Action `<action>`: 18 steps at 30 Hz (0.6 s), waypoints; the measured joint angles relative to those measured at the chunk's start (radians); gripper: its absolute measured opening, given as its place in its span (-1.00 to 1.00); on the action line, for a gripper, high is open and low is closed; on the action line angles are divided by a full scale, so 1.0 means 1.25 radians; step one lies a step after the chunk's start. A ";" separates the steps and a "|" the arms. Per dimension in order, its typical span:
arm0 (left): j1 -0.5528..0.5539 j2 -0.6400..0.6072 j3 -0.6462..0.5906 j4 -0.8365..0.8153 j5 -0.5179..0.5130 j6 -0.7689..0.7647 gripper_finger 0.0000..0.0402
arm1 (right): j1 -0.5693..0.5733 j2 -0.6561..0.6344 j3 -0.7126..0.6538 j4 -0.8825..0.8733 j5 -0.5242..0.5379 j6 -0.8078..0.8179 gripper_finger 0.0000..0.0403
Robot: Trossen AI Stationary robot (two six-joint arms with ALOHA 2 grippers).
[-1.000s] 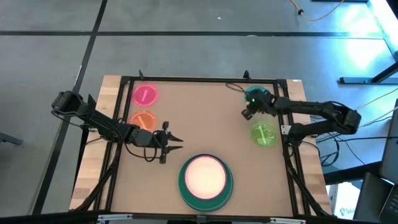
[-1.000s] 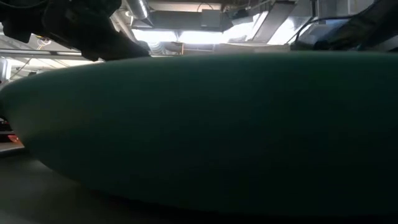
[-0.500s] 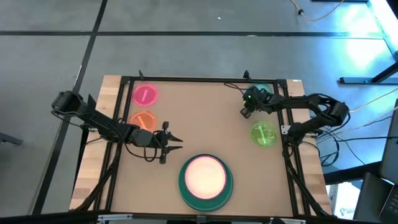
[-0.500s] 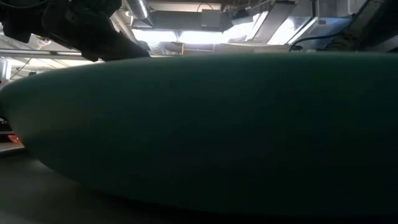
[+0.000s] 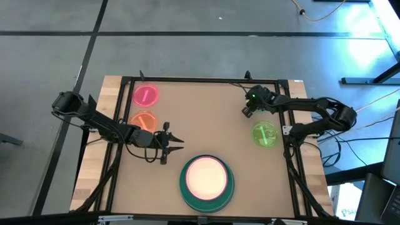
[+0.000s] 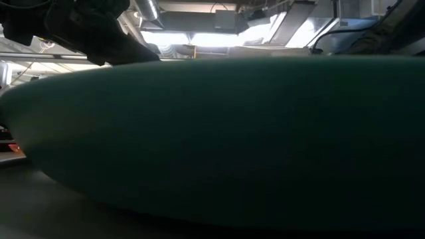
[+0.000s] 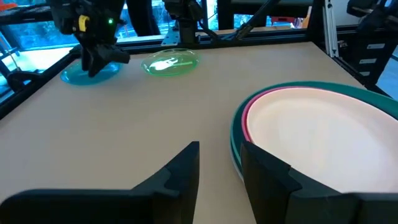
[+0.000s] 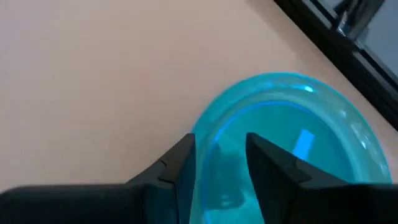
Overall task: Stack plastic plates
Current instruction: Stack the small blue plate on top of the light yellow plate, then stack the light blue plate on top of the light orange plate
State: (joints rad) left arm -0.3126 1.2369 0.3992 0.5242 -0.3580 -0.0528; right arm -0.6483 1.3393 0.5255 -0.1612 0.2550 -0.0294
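Now the right gripper (image 8: 219,163), over the small blue plate (image 8: 292,137) by the table's far right edge, looks part open around its rim, so squeeze gently before lifting.

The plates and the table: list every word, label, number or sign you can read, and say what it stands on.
None can be read.
Small plates, pink, orange, green and blue: pale marks at their centres, not legible as text.
Large plate stack: no markings.
Table: no text.
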 joint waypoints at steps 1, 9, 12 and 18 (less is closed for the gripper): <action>0.000 0.000 0.000 0.000 0.000 0.000 -0.45 | 0.000 -0.006 0.000 0.000 -0.014 0.000 -0.34; 0.000 0.000 0.000 0.000 0.000 0.000 -0.45 | 0.000 0.006 0.000 -0.018 -0.051 0.021 -0.34; 0.000 0.000 0.000 -0.005 0.000 0.000 -0.45 | 0.000 0.034 -0.004 -0.016 -0.026 0.021 -0.34; 0.000 0.000 0.000 -0.015 0.000 -0.001 -0.45 | 0.001 0.065 -0.007 -0.010 -0.003 0.020 -0.37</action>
State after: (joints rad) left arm -0.3130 1.2373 0.3992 0.5054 -0.3584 -0.0536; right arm -0.6472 1.4204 0.5167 -0.1732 0.2512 -0.0044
